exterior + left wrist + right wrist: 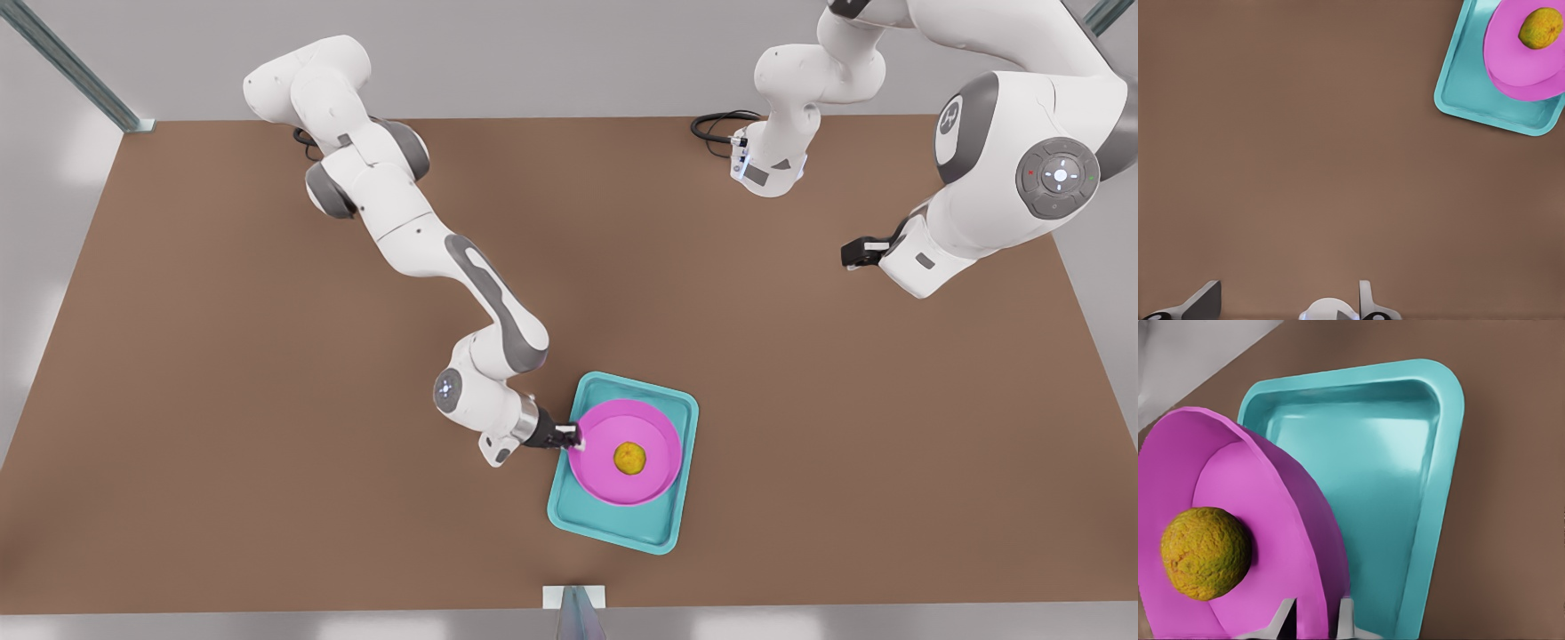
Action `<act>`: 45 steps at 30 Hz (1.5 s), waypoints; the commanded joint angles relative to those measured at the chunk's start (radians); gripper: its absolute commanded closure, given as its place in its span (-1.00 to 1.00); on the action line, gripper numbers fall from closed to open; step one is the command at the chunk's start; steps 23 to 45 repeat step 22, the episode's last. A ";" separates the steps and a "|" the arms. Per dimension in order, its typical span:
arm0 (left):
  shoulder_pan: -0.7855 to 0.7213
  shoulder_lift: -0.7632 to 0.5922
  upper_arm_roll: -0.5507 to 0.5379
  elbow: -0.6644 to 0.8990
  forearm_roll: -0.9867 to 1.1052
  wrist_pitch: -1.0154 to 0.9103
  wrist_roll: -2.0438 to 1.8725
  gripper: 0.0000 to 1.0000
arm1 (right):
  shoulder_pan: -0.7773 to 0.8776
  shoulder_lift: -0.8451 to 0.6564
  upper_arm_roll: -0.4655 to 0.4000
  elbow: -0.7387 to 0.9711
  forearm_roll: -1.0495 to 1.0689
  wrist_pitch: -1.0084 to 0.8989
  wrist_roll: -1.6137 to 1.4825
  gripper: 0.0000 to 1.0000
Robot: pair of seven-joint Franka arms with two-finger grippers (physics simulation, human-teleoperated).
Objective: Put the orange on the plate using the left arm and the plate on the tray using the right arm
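The pink plate (594,476) sits over the teal tray (622,532), inside the tray's outline, with the orange (629,458) at its middle. My right gripper (572,437) is shut on the plate's rim on the side toward the front view's left. In the right wrist view its fingertips (1346,617) pinch the plate (1278,500), which looks tilted above the tray (1371,467), and the orange (1205,552) rests inside it. I cannot tell if the plate touches the tray. My left gripper (855,255) waits, open and raised, at the front view's right. Its fingers (1365,300) are apart and empty, far from the tray (1471,87), plate (1511,57) and orange (1541,28).
Bare brown table surrounds the tray on every side. A black cable (716,124) lies at the back edge near an arm base. A small white bracket (573,597) sits at the table's front edge, just below the tray.
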 commanded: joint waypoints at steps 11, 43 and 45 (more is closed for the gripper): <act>0.000 0.000 0.000 0.000 0.003 -0.001 0.005 -1.00 | -0.349 -0.475 -0.043 -0.296 -0.711 -0.869 -0.426 -1.00; 0.000 0.003 0.000 0.002 0.003 0.001 0.004 -1.00 | -0.365 -1.104 -0.076 -0.546 -0.922 -1.033 -0.442 -1.00; 0.000 0.003 0.000 0.002 0.003 0.001 0.004 -1.00 | -0.365 -1.104 -0.076 -0.546 -0.922 -1.033 -0.442 -1.00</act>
